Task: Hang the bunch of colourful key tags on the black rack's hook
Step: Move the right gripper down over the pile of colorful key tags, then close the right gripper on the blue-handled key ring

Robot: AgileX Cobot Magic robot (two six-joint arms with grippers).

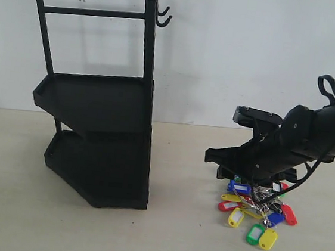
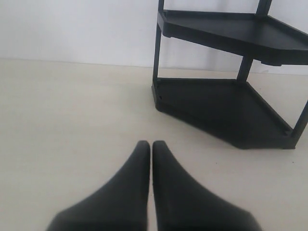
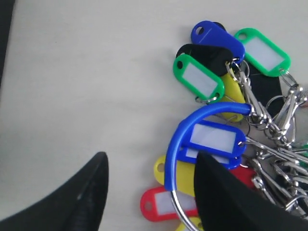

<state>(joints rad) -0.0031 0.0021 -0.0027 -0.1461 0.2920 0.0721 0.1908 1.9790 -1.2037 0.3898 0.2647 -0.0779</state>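
The colourful key tag bunch lies on the table at the right, with yellow, green, red and blue tags on metal rings. The right wrist view shows its tags spread flat and its blue loop rising between the fingers. My right gripper is open and straddles that loop, one finger over the tags. From outside it hangs low over the bunch's far side. The black rack stands at the left with small hooks on its top corner. My left gripper is shut and empty, facing the rack's lower trays.
A white wall stands behind the table. Bare table lies between the rack and the key bunch. The right arm with its cable reaches in from the right edge. The exterior view does not show the left arm.
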